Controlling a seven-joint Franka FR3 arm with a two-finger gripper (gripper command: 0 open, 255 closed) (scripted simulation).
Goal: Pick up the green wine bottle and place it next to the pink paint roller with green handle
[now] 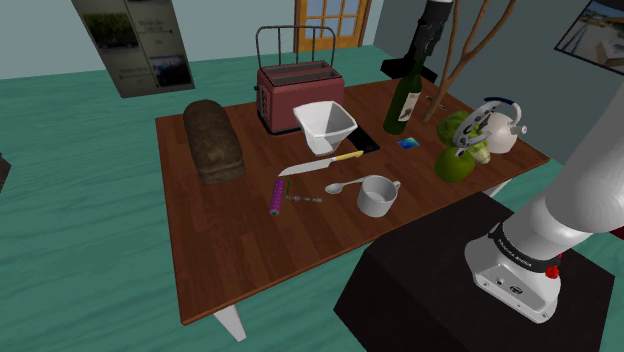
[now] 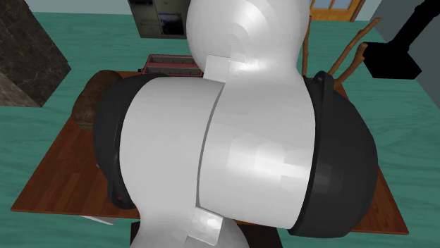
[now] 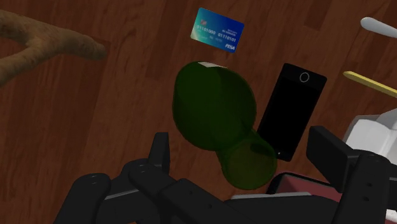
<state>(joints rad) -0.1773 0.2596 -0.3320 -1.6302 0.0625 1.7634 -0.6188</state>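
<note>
I see the green wine bottle (image 1: 404, 100) standing upright toward the far edge of the wooden counter (image 1: 230, 250), at the shoulder view's right, between a red toaster (image 1: 298, 95) and a white kettle (image 1: 497, 128). The black jaws hover at its neck, set apart. In the wrist view the two fingers (image 3: 159, 151) flank the bottle's top without touching it. A blue bank card (image 3: 217, 30) and a black phone (image 3: 291, 111) lie just beside the bottle's base. The pink paint roller (image 1: 276, 196) lies well apart from the bottle, nearer the counter's middle, close to a knife (image 1: 318, 163) and a white cup (image 1: 377, 195).
</note>
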